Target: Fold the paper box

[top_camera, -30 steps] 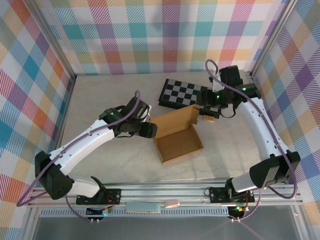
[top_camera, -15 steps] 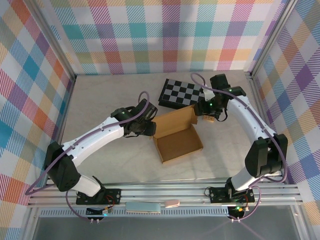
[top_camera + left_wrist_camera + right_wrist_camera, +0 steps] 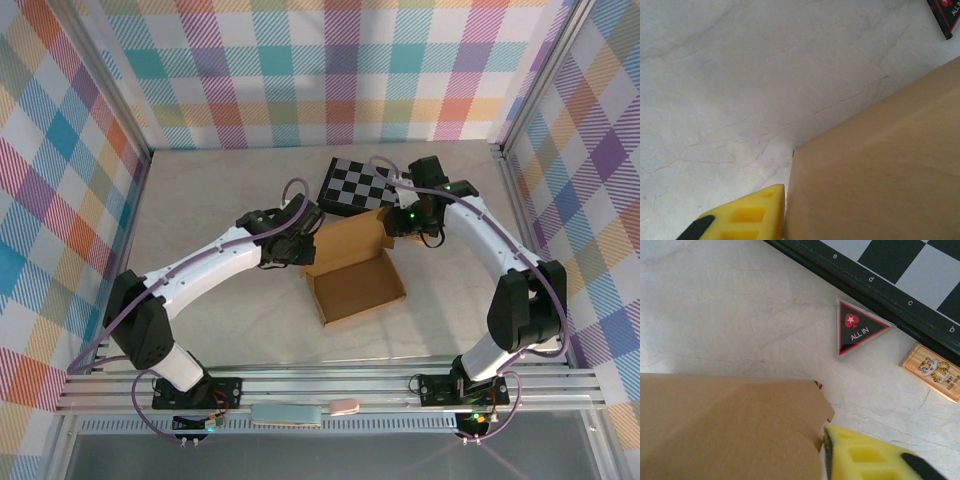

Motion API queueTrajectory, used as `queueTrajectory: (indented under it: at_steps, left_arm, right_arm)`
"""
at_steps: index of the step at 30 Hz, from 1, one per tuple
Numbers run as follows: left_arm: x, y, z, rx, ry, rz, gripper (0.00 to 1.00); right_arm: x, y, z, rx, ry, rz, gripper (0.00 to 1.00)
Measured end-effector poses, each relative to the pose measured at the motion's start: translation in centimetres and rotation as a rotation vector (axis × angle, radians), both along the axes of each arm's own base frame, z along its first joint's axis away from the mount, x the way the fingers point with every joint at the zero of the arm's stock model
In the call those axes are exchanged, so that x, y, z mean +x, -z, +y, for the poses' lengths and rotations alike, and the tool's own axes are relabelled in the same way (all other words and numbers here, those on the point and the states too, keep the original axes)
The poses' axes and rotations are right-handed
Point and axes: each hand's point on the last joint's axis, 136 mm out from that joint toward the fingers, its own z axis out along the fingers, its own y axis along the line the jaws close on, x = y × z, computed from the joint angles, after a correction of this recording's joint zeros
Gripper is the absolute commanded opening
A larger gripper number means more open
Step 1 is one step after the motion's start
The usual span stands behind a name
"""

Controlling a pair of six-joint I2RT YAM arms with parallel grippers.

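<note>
Where both arms meet, paper box (image 3: pixel 357 287): plain brown, tray open, lid raised behind.
Left gripper (image 3: pixel 306 250): one finger at box wall; spread unclear.
Right gripper (image 3: pixel 393 222): same, at lid corner.

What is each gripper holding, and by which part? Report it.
Cannot be told. The left gripper meets the paper box at its lid's left end, the right gripper at the right end; no closed grip shows.

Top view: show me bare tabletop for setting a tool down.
Free: pale marble tabletop far left, between plaid wall and left arm; also the strip between brown cardboard box and near rail. Crowded: around the black-and-grey checkered board.
</note>
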Motion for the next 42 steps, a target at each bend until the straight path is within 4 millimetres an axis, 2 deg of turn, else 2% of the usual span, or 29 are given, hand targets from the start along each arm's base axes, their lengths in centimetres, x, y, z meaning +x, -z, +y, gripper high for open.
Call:
queueTrajectory:
  at_steps: [9,15,22,27,30,33,35,38,42]
  left_arm:
    - [1.6,0.2,0.0,0.027,-0.046,-0.043,0.13]
    - [3.2,-0.1,0.4,0.032,-0.081,-0.076,0.01]
    - [7.0,-0.8,1.3,0.005,-0.151,-0.133,0.00]
    - [10.8,-1.2,2.2,-0.046,-0.192,-0.181,0.00]
    - [13.4,-1.5,2.9,-0.078,-0.216,-0.210,0.00]
    - [15.3,-1.5,4.0,-0.102,-0.238,-0.230,0.00]
    - [15.9,-1.3,4.6,-0.110,-0.245,-0.232,0.00]
    - [16.5,-1.3,5.4,-0.123,-0.257,-0.237,0.00]
    - [16.1,-0.1,5.7,-0.120,-0.259,-0.223,0.00]
  right_arm:
    - [0.1,0.6,0.8,-0.007,0.043,-0.019,0.00]
    - [0.2,0.3,1.0,-0.021,0.092,-0.054,0.00]
    - [1.2,0.1,1.5,0.014,0.179,-0.110,0.00]
    - [3.1,-1.2,2.3,0.071,0.236,-0.183,0.00]
    - [4.9,-1.6,3.3,0.100,0.257,-0.206,0.00]
    - [6.9,-1.4,4.6,0.121,0.268,-0.223,0.00]
    - [7.6,-0.9,5.7,0.123,0.266,-0.223,0.00]
    - [7.6,-0.6,6.8,0.123,0.267,-0.228,0.00]
    - [7.3,-0.6,7.4,0.107,0.283,-0.240,0.00]
